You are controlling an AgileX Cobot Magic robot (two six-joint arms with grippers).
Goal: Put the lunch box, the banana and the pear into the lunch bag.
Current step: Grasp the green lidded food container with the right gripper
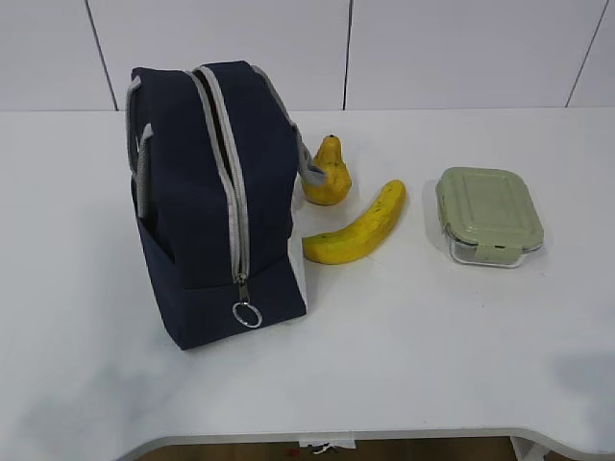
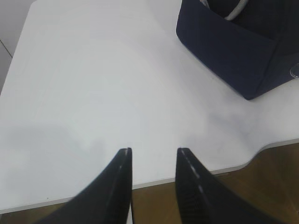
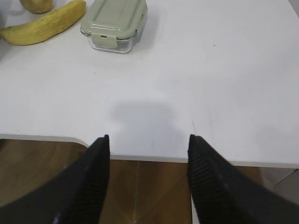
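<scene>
1. Unzipped on a white table (image 1: 461,336): navy lunch bag (image 1: 207,211), upright at 9 o'clock.
2. Beside it at centre: pear (image 1: 327,173), touching the bag's handle; banana (image 1: 360,227) just below; lunch box (image 1: 488,215) at 3 o'clock, well apart.
3. Open tabletop toward the 6 o'clock edge.
4. Hovering at that edge, empty: left gripper (image 2: 153,161) narrowly parted, right gripper (image 3: 148,147) wider.
5. No legible writing.

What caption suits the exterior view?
Unzipped lunch bag stands left of the pear, banana and lunch box; nothing packed yet.
</scene>
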